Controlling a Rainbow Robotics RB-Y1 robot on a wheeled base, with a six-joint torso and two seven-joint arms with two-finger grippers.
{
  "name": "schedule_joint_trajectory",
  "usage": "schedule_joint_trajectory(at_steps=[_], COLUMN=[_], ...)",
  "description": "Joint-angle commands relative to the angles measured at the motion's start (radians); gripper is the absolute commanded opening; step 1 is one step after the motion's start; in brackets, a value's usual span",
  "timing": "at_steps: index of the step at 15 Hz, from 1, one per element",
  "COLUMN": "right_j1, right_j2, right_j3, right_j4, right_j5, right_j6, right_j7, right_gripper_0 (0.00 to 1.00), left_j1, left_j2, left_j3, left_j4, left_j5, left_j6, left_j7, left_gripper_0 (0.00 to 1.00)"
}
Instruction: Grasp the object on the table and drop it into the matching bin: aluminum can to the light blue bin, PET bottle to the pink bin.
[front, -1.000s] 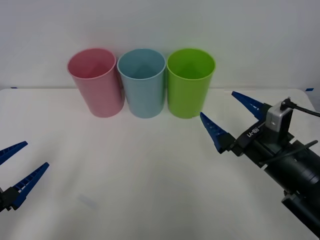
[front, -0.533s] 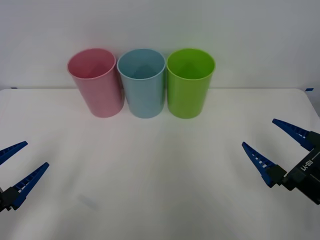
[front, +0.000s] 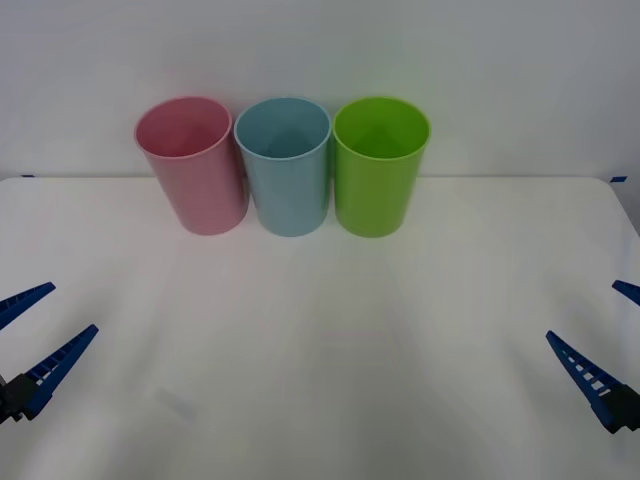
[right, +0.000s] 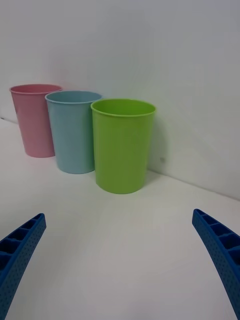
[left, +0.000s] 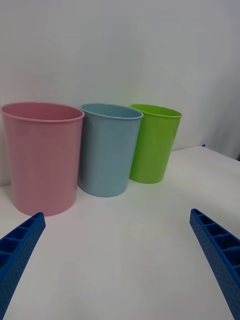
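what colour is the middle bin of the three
Light blue, between the pink and lime green ones; clearest in the front view.

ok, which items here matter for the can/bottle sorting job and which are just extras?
Job items:
- light blue bin, middle of the row
- pink bin, at the row's left end
- table
- left end effector, open
- right end effector, open

Extras:
- lime green bin, at the row's right end

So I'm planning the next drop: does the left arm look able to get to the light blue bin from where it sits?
Probably yes. The left gripper hangs open near the table's left edge, with bare tabletop between it and the light blue bin. The pink bin stands close beside it, so come in from above.
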Motion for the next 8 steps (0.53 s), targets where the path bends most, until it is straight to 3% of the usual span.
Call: schedule_joint_trajectory(at_steps=[1,4,8], right_j1=[-0.008,-0.013,-0.025], right_j2=[0.000,0.000,0.000], right_j3=[-0.032,-0.066,-0.066], right_j4=[0.094,0.178,0.233], right_j5=[-0.038,-0.057,-0.058], right_j6=[-0.088,-0.183,-0.221], right_j7=[0.071,0.074,0.079], right_gripper_0=[1.00,1.00,1.00], left_j1=[0.000,0.000,0.000], left_j2=[0.000,0.000,0.000], left_j3=[0.000,0.000,0.000], left_j4=[0.000,0.000,0.000], left_j5=[0.000,0.000,0.000], left_j6=[0.000,0.000,0.000], left_j7=[0.000,0.000,0.000], left_gripper_0=[1.00,1.00,1.00])
